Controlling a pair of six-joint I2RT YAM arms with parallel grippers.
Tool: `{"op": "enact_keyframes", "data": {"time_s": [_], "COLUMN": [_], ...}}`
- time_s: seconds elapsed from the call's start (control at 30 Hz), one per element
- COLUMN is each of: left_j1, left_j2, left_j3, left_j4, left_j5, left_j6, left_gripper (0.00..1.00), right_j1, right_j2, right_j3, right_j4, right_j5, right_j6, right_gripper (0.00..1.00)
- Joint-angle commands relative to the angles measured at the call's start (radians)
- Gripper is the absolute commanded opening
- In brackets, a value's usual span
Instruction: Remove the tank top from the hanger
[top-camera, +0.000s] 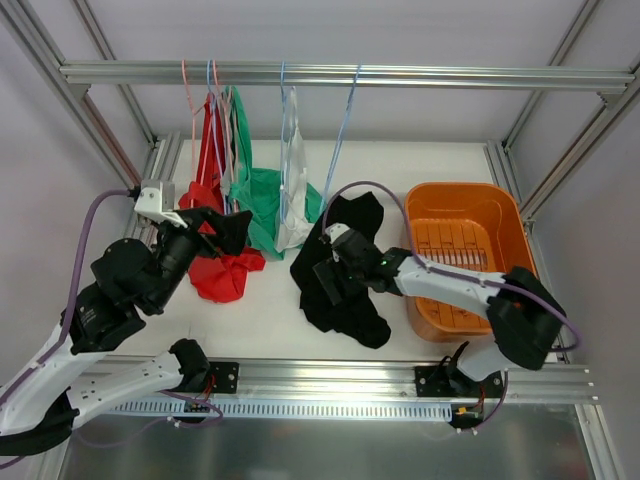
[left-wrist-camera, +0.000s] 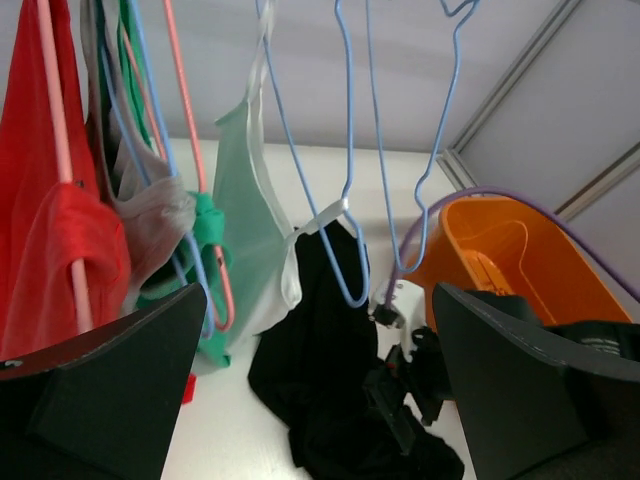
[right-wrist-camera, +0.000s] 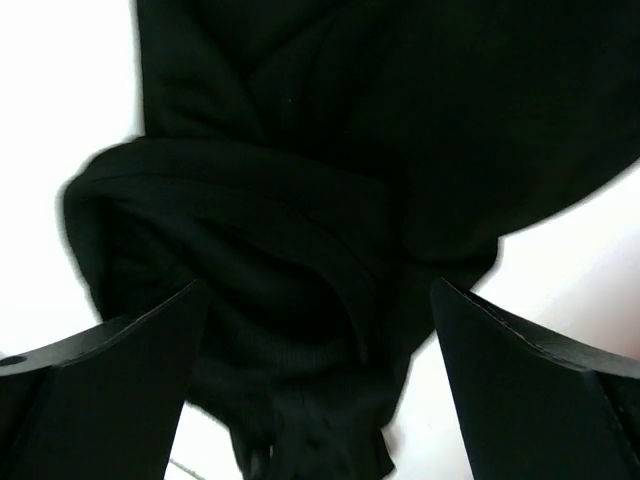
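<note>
1. The black tank top (top-camera: 335, 275) lies bunched on the table. Its top corner looks free of the blue hanger (left-wrist-camera: 349, 150).
2. The right claw (right-wrist-camera: 318, 285) is wide open just above it, holding nothing. I think it should pinch a thick fold, then lift it gently.
3. The left claw (left-wrist-camera: 320, 290) is wide open and empty too.
4. The orange basket (top-camera: 460, 188) looks empty.

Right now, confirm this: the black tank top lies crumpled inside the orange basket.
Not right. The black tank top lies crumpled on the white table, beside the orange basket, not inside it; the top external view shows this.
</note>
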Motion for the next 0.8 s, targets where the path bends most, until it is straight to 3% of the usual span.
{"op": "enact_keyframes", "data": {"time_s": [0.0, 0.17, 0.23, 0.27, 0.33, 0.37, 0.43, 0.57, 0.77], "left_j1": [-0.011, -0.011, -0.011, -0.011, -0.011, -0.011, -0.011, -0.011, -0.011], "left_j2": [-0.048, -0.126, -0.16, -0.171, -0.201, -0.214, -0.24, -0.284, -0.344], "left_j3": [-0.046, -0.084, -0.098, -0.101, -0.104, -0.11, -0.121, -0.146, -0.184], "left_j4": [-0.063, -0.148, -0.191, -0.208, -0.234, -0.247, -0.257, -0.271, -0.273], "left_j5": [0.0, 0.0, -0.009, -0.011, 0.0, 0.02, 0.032, 0.055, -0.04], "left_j6": [0.02, 0.039, 0.039, 0.034, 0.031, 0.034, 0.045, 0.057, 0.036], "left_gripper": [0.99, 0.99, 0.99, 0.99, 0.99, 0.99, 0.99, 0.99, 0.99], "right_j1": [0.033, 0.048, 0.057, 0.06, 0.069, 0.071, 0.077, 0.111, 0.155], "right_j2": [0.121, 0.244, 0.277, 0.283, 0.263, 0.245, 0.171, -0.054, -0.431], "right_j3": [0.059, 0.073, 0.067, 0.053, 0.03, 0.003, -0.014, -0.062, -0.062], "right_j4": [0.042, 0.056, 0.068, 0.079, 0.123, 0.139, 0.153, 0.119, -0.02], "right_j5": [0.129, 0.207, 0.206, 0.185, 0.168, 0.146, 0.144, 0.215, 0.308], "right_j6": [0.033, 0.131, 0.141, 0.145, 0.152, 0.154, 0.161, 0.175, 0.184], "right_gripper": [1.0, 0.99, 0.93, 0.69, 0.4, 0.19, 0.0, 0.0, 0.0]}}
